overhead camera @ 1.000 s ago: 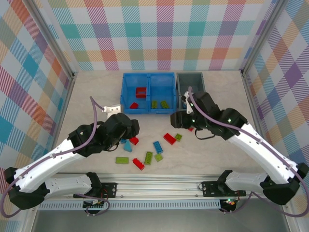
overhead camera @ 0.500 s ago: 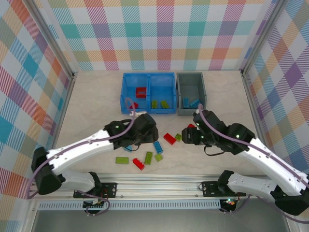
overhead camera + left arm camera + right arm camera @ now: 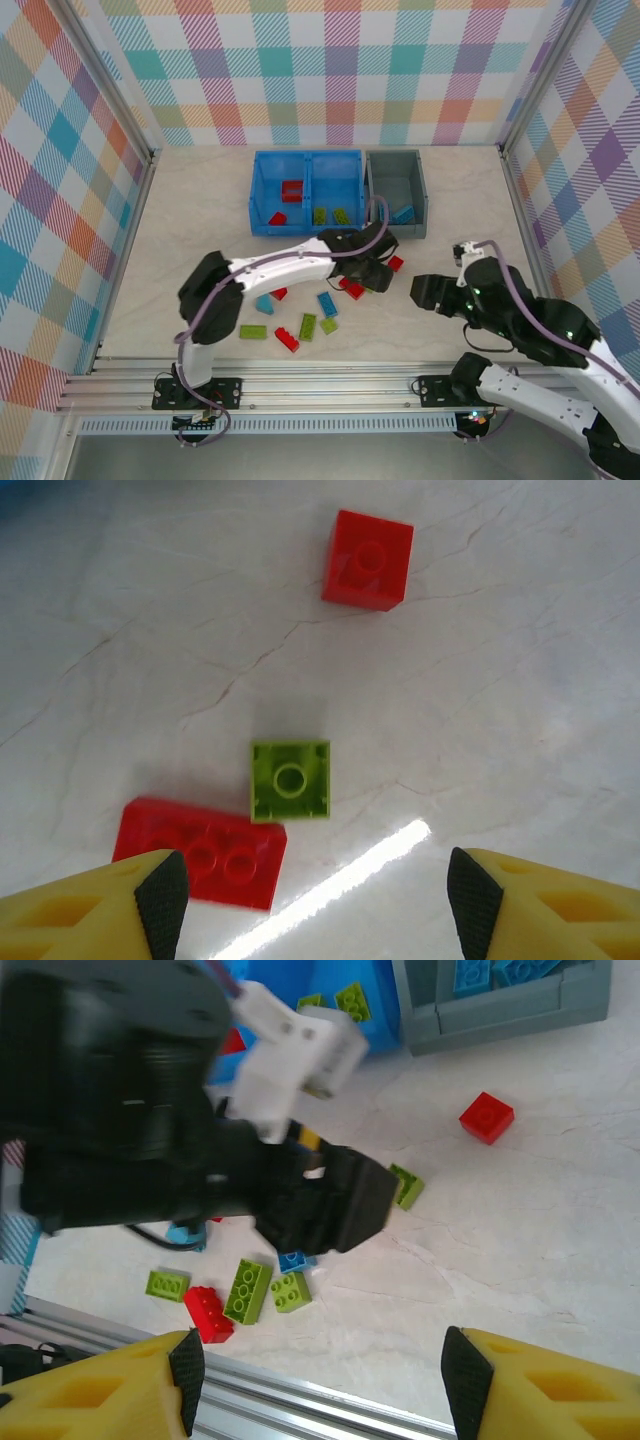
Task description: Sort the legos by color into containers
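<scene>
Evenly lit, the pale marbled table sits between plaid walls, both jaws wide, empty.

1. In the left wrist view, the 2 yellow fingers of the left gripper are cut off by the bottom edge, so just their black-padded tips show.
2. The long red plastic studded brick has its lower left corner hidden behind the left-hand finger.
3. A blurred blue sliver at the top left corner is too cropped to identify.
4. In the right wrist view, the left arm's black wrist is blurred. It covers most of the bright blue plastic bin and part of a small blue brick.
5. The dark grey plastic bin is cut by the top edge, and the light blue bricks inside cannot be counted.
6. From above, the left arm hides its own fingers, and the right arm runs off the bottom right corner.
</scene>
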Available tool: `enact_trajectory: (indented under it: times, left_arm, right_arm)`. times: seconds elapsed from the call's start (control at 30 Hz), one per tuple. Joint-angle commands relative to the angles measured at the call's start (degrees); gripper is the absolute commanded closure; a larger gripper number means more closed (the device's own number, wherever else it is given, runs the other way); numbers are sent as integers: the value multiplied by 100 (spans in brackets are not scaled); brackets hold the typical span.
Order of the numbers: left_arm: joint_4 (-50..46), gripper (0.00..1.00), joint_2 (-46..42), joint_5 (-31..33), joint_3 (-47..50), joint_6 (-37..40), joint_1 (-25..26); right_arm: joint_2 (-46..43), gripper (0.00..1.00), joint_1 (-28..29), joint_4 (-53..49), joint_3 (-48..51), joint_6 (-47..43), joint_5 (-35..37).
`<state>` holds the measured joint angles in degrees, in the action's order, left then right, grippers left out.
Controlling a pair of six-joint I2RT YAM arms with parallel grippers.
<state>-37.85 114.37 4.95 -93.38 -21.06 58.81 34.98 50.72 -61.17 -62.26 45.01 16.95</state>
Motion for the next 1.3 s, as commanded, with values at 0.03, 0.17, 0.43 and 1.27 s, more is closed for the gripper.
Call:
enact_trajectory:
  times: [0.03,0.17,0.43,1.27]
  left_arm:
    - [-452,28,563,54,-541,519,34]
    - [-528,28,953,44,-788,545,0]
    - [-452,41,1435,22,-927,519,-26]
    - [-93,69,69,125,-1097,-142,-1660]
  right_arm:
    - [-27,34,26,-242,-76,139,138]
    - [-5,34,26,-216,-45,144,166]
    - [94,33,26,-140,-32,95,160]
    - [1579,34,27,1251,-315,-712,-26]
